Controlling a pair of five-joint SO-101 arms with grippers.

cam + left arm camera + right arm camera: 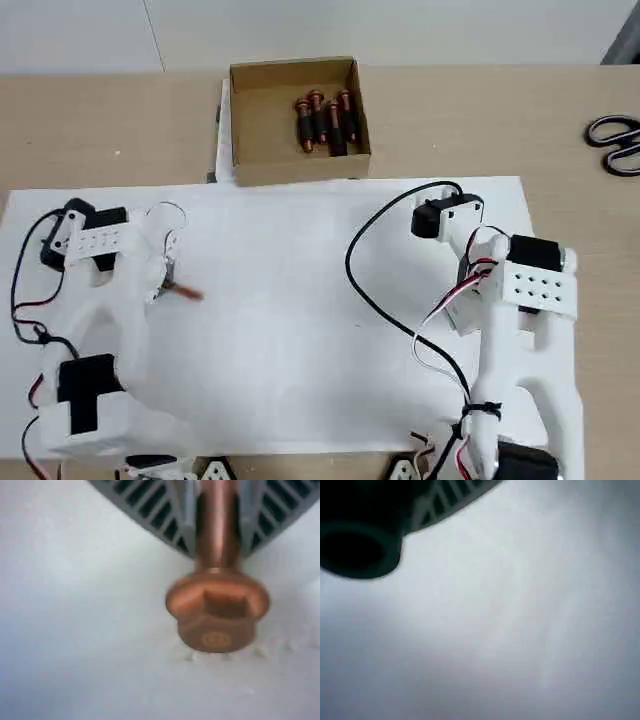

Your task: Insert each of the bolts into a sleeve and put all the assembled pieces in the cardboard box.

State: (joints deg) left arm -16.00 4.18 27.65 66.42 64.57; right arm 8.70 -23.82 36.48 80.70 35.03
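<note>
Closest up, bolt (216, 612) pinched by the shank in left end effector (168, 282), head sticking out. Sits front-left of box (290, 168), well apart from it, long axis about level and crosswise, head toward the other arm. Four finished pieces (325, 122) already inside box. Front-right of box, right end effector (463, 298) seemingly clamped on sleeve (355, 550), open bore showing. Probably next: meet in front of box, shank and bore in line. Head leading, though, so may need turning first.
</note>
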